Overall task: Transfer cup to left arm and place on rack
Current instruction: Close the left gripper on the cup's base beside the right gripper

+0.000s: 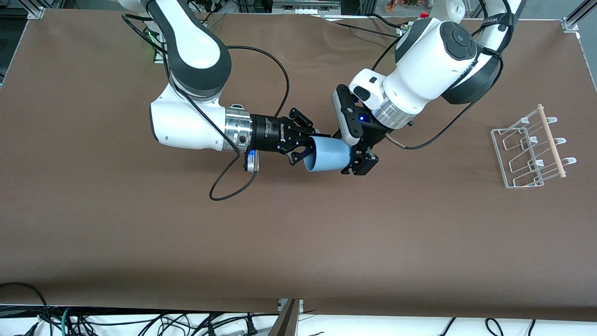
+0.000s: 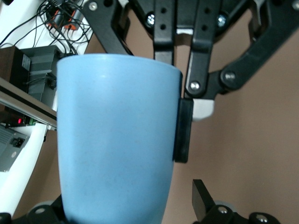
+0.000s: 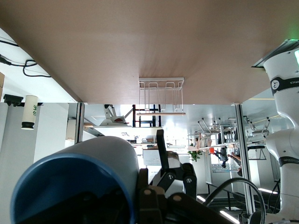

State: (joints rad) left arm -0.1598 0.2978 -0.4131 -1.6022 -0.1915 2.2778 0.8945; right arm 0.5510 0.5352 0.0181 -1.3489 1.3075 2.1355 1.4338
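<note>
Handover midway: cup (image 1: 327,154) clamped at rim by right gripper (image 1: 305,140) over table centre; left gripper (image 1: 361,161) spread wide about its base, apparently not yet gripping; rack (image 1: 531,148) placement outstanding.

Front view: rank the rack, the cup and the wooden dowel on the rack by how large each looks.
1. Rack, clearly the largest.
2. Cup, held in mid-air nearer the high camera, which inflates it slightly.
3. Wooden dowel: longer than the cup but very thin, so smallest in area.
</note>
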